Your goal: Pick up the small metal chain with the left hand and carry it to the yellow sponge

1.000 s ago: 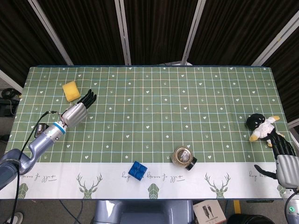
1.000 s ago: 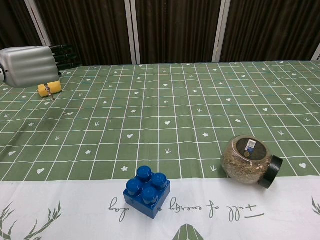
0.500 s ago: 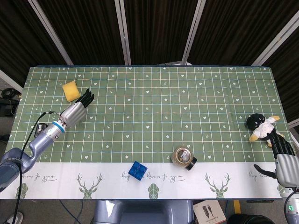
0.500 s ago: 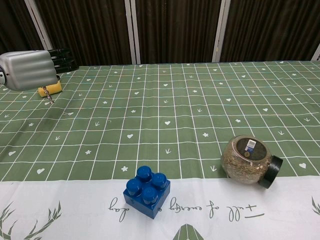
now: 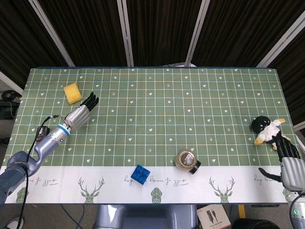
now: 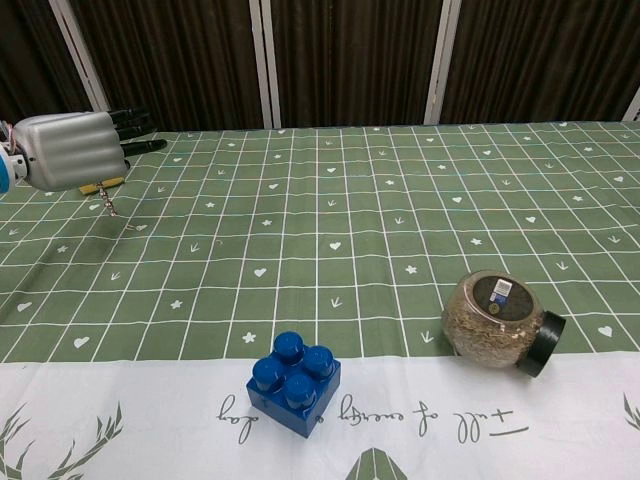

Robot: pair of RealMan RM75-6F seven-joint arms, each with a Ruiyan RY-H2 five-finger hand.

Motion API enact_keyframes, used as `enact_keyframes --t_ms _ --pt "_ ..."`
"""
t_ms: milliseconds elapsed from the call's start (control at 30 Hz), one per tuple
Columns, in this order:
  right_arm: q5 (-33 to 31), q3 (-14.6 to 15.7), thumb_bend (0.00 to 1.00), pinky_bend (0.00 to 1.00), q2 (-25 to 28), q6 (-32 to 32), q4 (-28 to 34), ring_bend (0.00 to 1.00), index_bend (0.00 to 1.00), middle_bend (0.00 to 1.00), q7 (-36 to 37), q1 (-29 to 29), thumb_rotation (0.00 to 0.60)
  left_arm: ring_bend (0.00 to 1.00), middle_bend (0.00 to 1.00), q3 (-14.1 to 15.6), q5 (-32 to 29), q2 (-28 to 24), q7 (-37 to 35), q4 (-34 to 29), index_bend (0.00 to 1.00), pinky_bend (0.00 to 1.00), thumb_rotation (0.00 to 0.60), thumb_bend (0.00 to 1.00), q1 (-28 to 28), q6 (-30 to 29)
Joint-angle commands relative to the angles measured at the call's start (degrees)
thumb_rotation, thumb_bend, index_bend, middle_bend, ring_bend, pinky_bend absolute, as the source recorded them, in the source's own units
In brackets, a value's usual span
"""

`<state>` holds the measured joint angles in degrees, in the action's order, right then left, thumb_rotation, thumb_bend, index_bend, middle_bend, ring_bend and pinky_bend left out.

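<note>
The yellow sponge (image 5: 72, 92) lies on the green cloth at the far left. My left hand (image 5: 81, 113) hovers just near and right of it, fingers stretched toward the table's far side. In the chest view the left hand (image 6: 72, 150) covers most of the sponge (image 6: 105, 184). The small metal chain (image 6: 110, 205) dangles from under this hand, held there, and its lower end reaches the cloth. The chain is too small to make out in the head view. My right hand (image 5: 289, 160) rests off the table's near right corner, fingers apart, holding nothing.
A blue toy brick (image 6: 294, 382) sits on the white front strip of the cloth. A glass jar (image 6: 497, 320) with a black lid lies on its side to the brick's right. A penguin plush (image 5: 267, 130) lies at the right edge, close to the right hand.
The left hand has sunk lower beside the sponge, hiding more of it in the chest view. The chain's end has come down to the cloth. The right hand has stayed still.
</note>
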<state>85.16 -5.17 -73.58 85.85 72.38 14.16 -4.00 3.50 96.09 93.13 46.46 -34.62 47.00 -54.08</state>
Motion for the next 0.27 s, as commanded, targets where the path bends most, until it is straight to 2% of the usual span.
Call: enact_keyframes --t_ms 33,267 --pt "-0.1 0.0 0.04 0.12 0.0 0.0 0.0 0.0 0.06 0.0 0.1 0.0 0.6 0.0 0.0 0.2 0.0 0.5 -0.4 0.6 0.56 0.0 0.6 0.47 0.0 0.1" --pt "-0.2 -0.1 0.04 0.12 0.1 -0.1 -0.1 0.0 0.06 0.0 0.4 0.0 0.6 0.0 0.0 0.3 -0.1 1.6 -1.5 2.2 0.56 0.0 0.6 0.47 0.1 0.1"
